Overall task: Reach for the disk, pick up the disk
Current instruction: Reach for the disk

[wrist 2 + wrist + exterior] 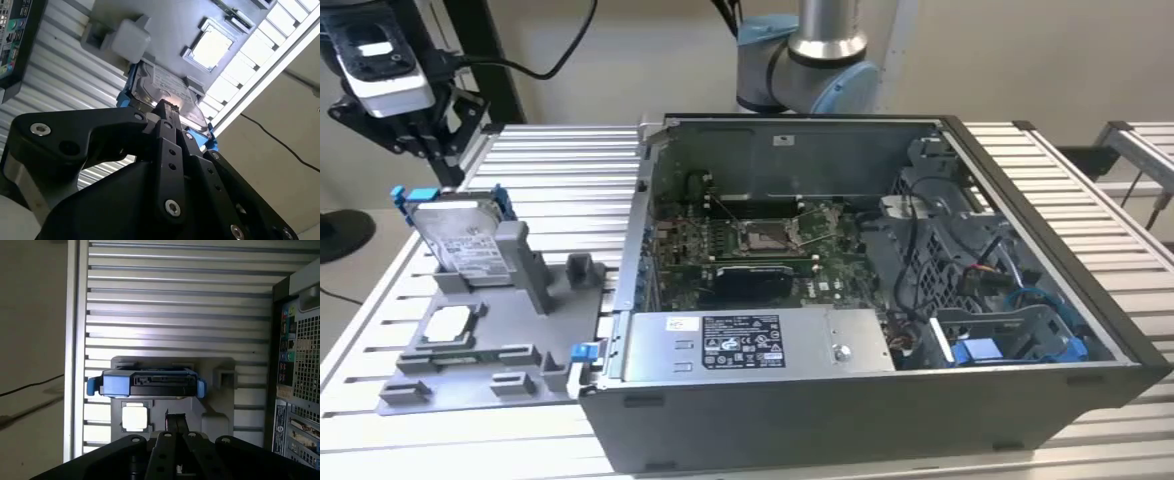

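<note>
The disk (460, 238) is a silver hard drive with a white label in a blue bracket. It stands on edge in a grey holder (520, 325) at the exterior view's left, beside the open computer case. My gripper (434, 140) hangs just above and behind it, apart from it. In the second wrist view the black fingertips (162, 107) lie close together, pointing at the disk (170, 87) below them. In the first wrist view the disk (150, 382) is seen edge-on a little beyond my gripper (175, 419). Nothing is held.
An open computer case (1067, 400) fills the middle of the slatted metal table (560, 170), with a grey box with a black label (747, 345) at its front. A small white-topped chip (450, 322) lies in the holder. A black stand (494, 60) rises behind the gripper.
</note>
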